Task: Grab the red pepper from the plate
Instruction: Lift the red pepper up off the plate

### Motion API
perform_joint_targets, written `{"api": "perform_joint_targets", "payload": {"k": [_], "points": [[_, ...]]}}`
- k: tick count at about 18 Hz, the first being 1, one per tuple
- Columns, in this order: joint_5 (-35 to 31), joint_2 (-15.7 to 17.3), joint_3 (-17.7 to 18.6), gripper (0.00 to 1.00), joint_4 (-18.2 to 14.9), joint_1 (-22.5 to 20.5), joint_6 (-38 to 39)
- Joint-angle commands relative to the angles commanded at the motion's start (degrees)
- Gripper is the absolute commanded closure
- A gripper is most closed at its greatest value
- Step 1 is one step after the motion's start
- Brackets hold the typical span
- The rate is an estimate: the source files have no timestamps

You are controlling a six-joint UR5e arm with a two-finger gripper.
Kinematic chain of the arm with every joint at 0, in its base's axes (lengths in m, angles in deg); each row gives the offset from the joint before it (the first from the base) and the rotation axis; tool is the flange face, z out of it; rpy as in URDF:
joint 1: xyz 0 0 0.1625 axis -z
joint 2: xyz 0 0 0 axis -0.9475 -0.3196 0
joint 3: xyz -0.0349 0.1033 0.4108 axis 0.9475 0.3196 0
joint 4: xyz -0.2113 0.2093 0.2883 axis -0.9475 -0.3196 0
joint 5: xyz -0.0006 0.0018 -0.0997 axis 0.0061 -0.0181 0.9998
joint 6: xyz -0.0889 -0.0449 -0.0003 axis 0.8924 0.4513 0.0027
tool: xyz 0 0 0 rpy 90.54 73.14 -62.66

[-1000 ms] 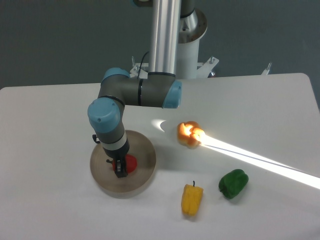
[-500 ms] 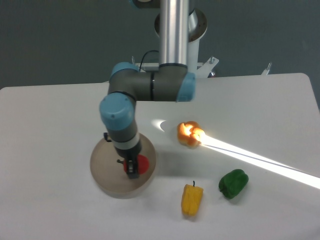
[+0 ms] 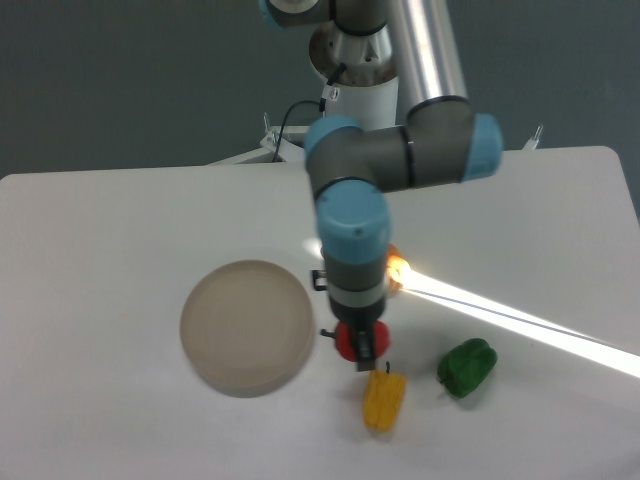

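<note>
red pepper: off the plate, held right of its rim, just above the yellow pepper's stem
gripper: jaws closed on the red pepper, pointing straight down so it hangs under the wrist
plate: bare, left of the gripper
task: looks done, pepper is clear of the plate
yellow pepper: directly below, risk of a bump if lowered here
green pepper: further right, well apart
orange pepper: mostly hidden behind the arm, in the light streak

Arm bent downward, wrist vertical, tool clamped on something red.
</note>
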Motion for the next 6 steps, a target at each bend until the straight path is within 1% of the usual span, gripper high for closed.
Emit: {"api": "perform_joint_targets", "payload": {"k": [3, 6], "points": [[-0.44, -0.27, -0.18, 0.34, 0.35, -0.88, -1.23], [-0.44, -0.27, -0.18, 0.34, 0.44, -0.88, -1.24]]}}
